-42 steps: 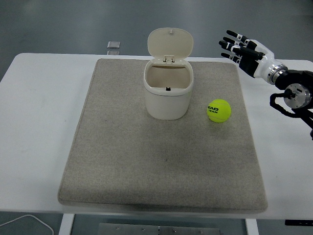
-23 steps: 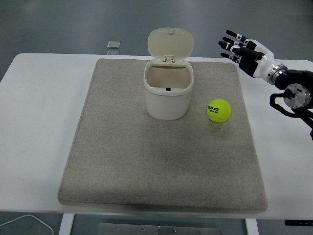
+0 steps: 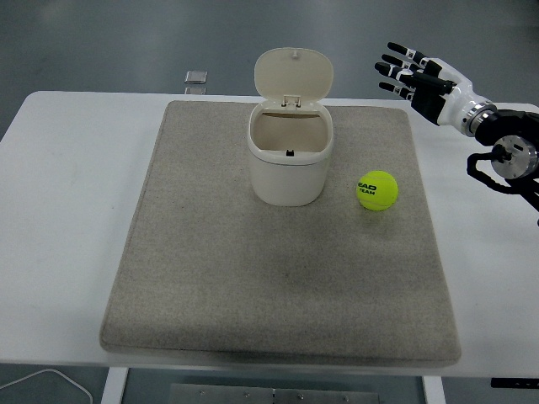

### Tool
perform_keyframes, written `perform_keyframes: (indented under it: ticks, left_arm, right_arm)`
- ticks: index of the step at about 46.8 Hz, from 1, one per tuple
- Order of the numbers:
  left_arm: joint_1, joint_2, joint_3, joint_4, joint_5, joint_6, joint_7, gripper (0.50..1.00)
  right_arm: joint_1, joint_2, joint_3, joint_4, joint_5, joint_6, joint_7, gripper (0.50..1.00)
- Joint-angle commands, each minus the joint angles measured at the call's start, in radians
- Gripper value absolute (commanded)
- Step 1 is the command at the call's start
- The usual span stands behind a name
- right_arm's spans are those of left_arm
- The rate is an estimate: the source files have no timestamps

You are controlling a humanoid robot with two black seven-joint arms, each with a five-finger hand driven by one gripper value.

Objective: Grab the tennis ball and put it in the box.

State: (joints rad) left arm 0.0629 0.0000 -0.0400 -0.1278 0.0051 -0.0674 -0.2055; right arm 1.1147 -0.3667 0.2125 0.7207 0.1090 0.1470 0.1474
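A yellow-green tennis ball (image 3: 376,190) lies on the grey mat (image 3: 210,278), just right of the box. The box (image 3: 289,154) is a cream bin with its hinged lid standing up and its inside bare. My right hand (image 3: 413,77) hovers above the mat's far right corner, well behind and to the right of the ball. Its fingers are spread and hold nothing. My left arm does not show.
The mat covers most of the white table (image 3: 59,185). A small grey rectangular object (image 3: 195,77) lies at the table's far edge, left of the box lid. A white cable (image 3: 50,380) hangs below the near left edge.
My right hand has risen slightly and drifted a little to the right. The ball and the box have not moved.
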Motion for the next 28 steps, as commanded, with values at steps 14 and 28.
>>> perform_keyframes:
  ticks: [14,28]
  left_arm:
    - [0.0,0.0,-0.001,0.0,0.0,0.0,0.0,0.992]
    - [0.0,0.0,-0.001,0.001,0.0,0.0,0.0,0.992]
  right_arm:
    - [-0.003,0.003,0.001,0.002,-0.038,0.005,0.001,0.932]
    - [-0.001,-0.017,0.001,0.0,-0.104,0.017,0.001,0.932]
